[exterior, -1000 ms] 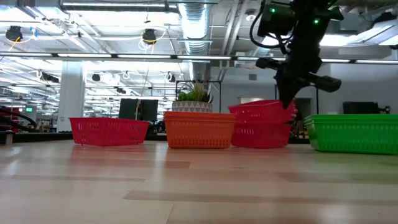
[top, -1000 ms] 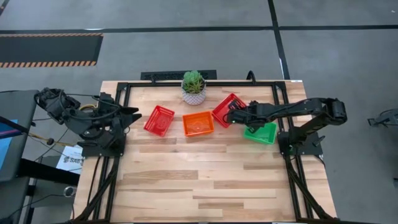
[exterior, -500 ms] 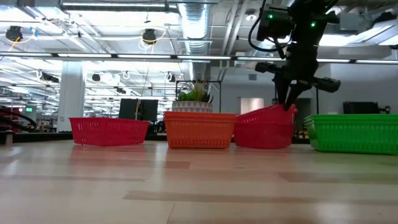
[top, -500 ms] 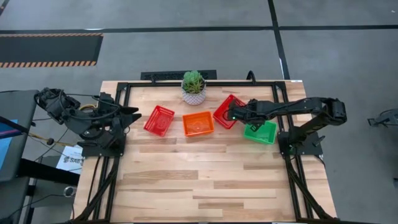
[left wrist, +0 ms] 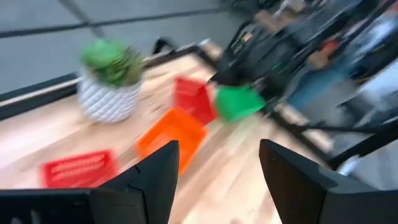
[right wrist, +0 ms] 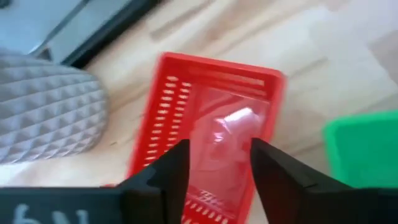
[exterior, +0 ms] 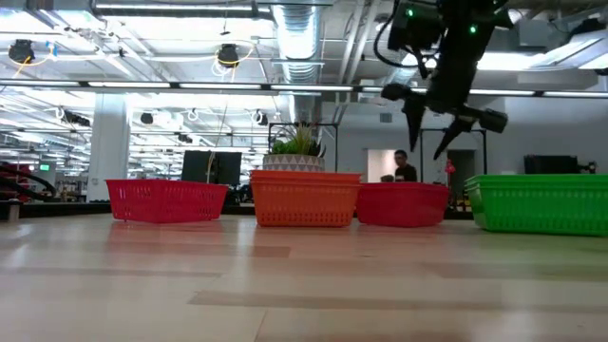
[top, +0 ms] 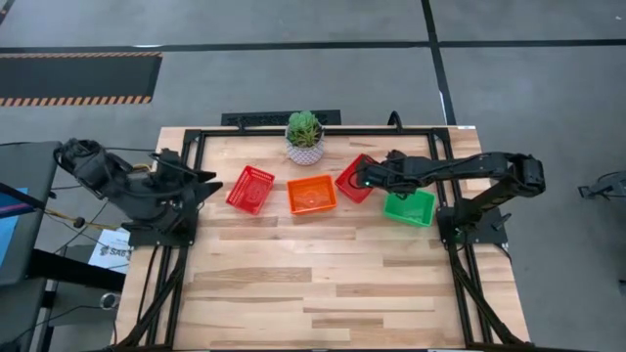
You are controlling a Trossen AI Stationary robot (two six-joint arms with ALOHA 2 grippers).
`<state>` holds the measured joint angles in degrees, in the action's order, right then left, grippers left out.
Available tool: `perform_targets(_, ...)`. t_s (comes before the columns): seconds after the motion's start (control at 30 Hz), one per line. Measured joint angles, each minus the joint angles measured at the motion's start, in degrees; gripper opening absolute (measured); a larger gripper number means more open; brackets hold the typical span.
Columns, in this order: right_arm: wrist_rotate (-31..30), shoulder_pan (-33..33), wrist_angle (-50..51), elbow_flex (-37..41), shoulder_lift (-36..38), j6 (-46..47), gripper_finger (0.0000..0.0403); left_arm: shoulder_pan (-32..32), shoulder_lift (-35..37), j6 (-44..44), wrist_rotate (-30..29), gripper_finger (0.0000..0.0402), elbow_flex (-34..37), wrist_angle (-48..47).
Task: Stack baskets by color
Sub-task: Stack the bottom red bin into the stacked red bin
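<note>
Four basket spots stand in a row on the table: a red basket (top: 250,189) at the left, an orange basket (top: 312,195), a red stack (top: 354,178) and a green basket (top: 409,207), each resting on its bottom. My right gripper (exterior: 429,144) hangs open just above the red stack (exterior: 403,203), with its fingers clear of the rim. In its wrist view the stack (right wrist: 211,134) lies between and beyond the spread fingers. My left gripper (top: 210,183) has just started to move, open, at the table's left edge, raised, facing the row (left wrist: 171,134).
A small potted plant (top: 304,136) in a white pot stands at the far edge, behind the orange basket and close to the red stack (right wrist: 46,115). The near half of the wooden table (top: 323,293) holds no objects. A person shows far off in the room (exterior: 403,166).
My right gripper has opened and let go of a red basket. That basket was held above the other red one, then sat tilted with one end down, and now lies level, nested in it. The gripper has also rolled about its own axis.
</note>
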<state>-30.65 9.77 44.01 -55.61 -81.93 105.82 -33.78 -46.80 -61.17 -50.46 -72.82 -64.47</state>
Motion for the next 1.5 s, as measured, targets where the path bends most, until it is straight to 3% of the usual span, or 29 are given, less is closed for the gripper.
perform_targets(0.2, -0.7, -0.9, 0.1, -4.6, 0.0, -11.1, 0.0228, 5.0, -5.2, -7.6, 5.3, 0.021, 1.8, -9.1)
perform_targets(0.43, -1.4, -3.8, 0.1, -9.5, 0.0, -17.4, 0.023, 15.2, -13.2, -2.7, 12.6, 0.021, 7.6, -8.3)
perform_targets(0.63, -2.5, -7.0, 0.0, -11.7, 0.0, -18.9, 0.0229, 27.5, -17.0, 12.0, 24.0, 0.021, 16.1, 2.6)
perform_targets(0.8, -2.6, -10.0, 0.2, -11.7, 0.0, -18.9, 0.0229, 38.0, -17.1, 20.4, 30.1, 0.021, 24.8, 15.0)
perform_targets(0.97, -2.6, -12.1, 0.2, -11.7, 0.0, -18.8, 0.0228, 44.5, -18.2, 24.5, 31.2, 0.021, 31.8, 25.8)
perform_targets(1.13, -2.7, -12.8, 0.3, -11.7, 0.0, -18.7, 0.0228, 45.6, -21.1, 25.2, 31.5, 0.021, 34.9, 29.4)
perform_targets(1.33, -2.7, -12.8, 0.2, -11.7, 0.0, -18.7, 0.0226, 41.8, -28.9, 24.3, 35.2, 0.021, 34.9, 31.0)
perform_targets(1.5, -2.7, -13.3, 0.1, -11.7, 0.0, -18.8, 0.0225, 37.2, -34.9, 20.5, 44.7, 0.021, 34.9, 32.3)
